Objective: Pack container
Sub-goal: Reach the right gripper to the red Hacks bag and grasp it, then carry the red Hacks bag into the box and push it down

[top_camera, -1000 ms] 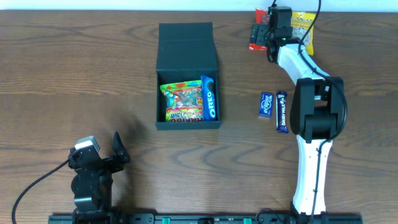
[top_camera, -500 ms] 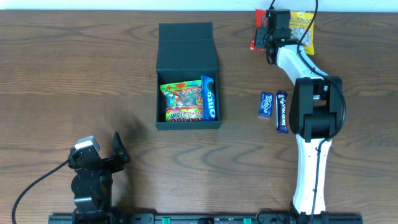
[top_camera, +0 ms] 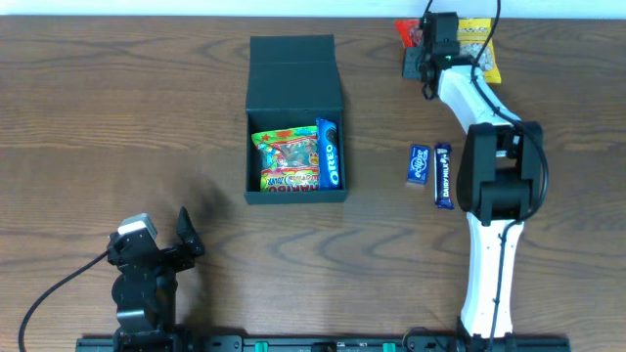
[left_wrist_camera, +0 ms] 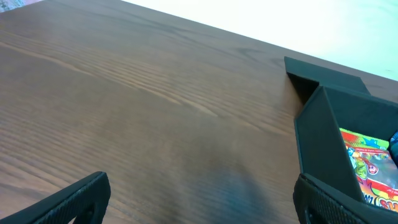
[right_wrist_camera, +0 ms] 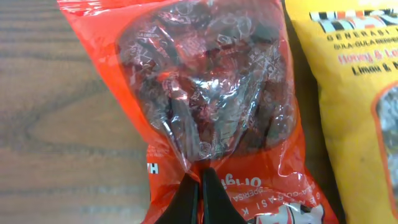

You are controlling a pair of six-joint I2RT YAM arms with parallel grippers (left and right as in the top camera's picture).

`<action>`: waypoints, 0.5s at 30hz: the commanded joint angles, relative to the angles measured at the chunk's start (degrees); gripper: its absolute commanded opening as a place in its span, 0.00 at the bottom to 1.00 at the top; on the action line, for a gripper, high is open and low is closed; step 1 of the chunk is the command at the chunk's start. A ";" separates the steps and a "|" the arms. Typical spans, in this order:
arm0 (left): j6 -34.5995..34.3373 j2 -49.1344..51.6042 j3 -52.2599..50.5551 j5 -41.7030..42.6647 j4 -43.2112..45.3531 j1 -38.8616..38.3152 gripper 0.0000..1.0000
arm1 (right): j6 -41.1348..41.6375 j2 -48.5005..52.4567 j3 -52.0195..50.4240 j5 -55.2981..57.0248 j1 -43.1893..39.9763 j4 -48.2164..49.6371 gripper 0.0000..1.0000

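Since a second before, the near part of the red packet (top_camera: 406,29) had been drawn up in the right tool's fingers, and the yellow packet had turned a little; all else lay as it had.

The container (top_camera: 293,73) sat left of centre on the tabletop, its flap lid laid open on the far side. Inside it a gummy bag (top_camera: 287,161) filled the left and middle, and an Oreo pack (top_camera: 329,154) lay along the right wall, touching the bag.

Right of the container, well apart from it, two blue bars lay side by side: a small bar (top_camera: 419,163) and, just beside it on the right, a long bar (top_camera: 443,176).

At the far right, the right tool was clamped on the red packet, its fingers (right_wrist_camera: 186,199) pressed together on the foil in the wrist view. A yellow packet (top_camera: 479,47) lay just right of the red one; whether their edges touched or overlapped could not be told.

The left tool (top_camera: 186,240) rested at the near left, well apart from the container, its fingers (left_wrist_camera: 81,199) spread wide. Its wrist view caught the container's left wall and a corner of the gummy bag.
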 commanded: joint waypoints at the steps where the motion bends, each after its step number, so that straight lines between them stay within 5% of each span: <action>1: 0.57 -0.31 -1.22 -0.55 -0.44 0.11 0.95 | 0.00 -3.76 -1.11 -0.46 0.81 -1.79 0.01; 15: 0.57 -0.31 -1.22 -0.55 -0.44 0.11 0.95 | -26.93 -26.03 -1.11 -26.82 8.55 -15.47 0.01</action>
